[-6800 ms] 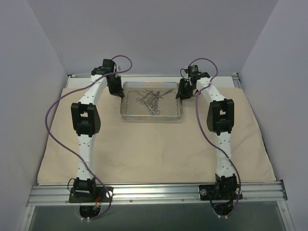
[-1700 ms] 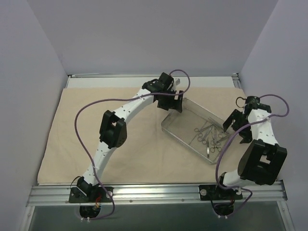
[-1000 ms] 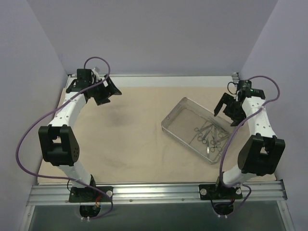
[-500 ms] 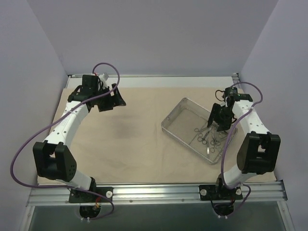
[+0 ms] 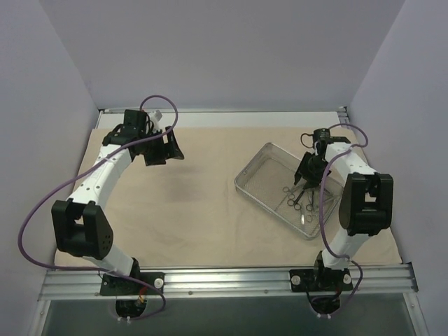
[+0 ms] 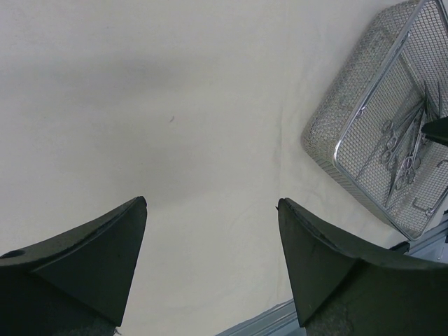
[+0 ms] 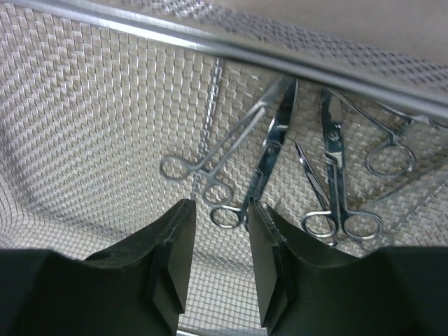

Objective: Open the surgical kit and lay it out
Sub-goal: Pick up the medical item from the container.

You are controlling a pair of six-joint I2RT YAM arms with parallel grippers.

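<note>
End effector on right (image 7: 219,210) narrowly agape above forceps (image 7: 238,136) in tray (image 7: 84,105); left end effector (image 6: 211,201) wide, empty

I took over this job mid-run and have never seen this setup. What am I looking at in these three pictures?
Two white robot arms are bolted to a metal rail at the near edge of a table. The wide picture looks down from above and behind them. The other two pictures come from a camera on each wrist, so the dark wedges at the bottom are that arm's own fingers. A beige cloth lies spread flat. On its right side sits a wire tray, set at an angle, with scissors and clamps in it. The left hand is open over bare cloth and holds nothing. The right hand is low in the tray, slightly open by the ring handles, and grips nothing yet.
</note>
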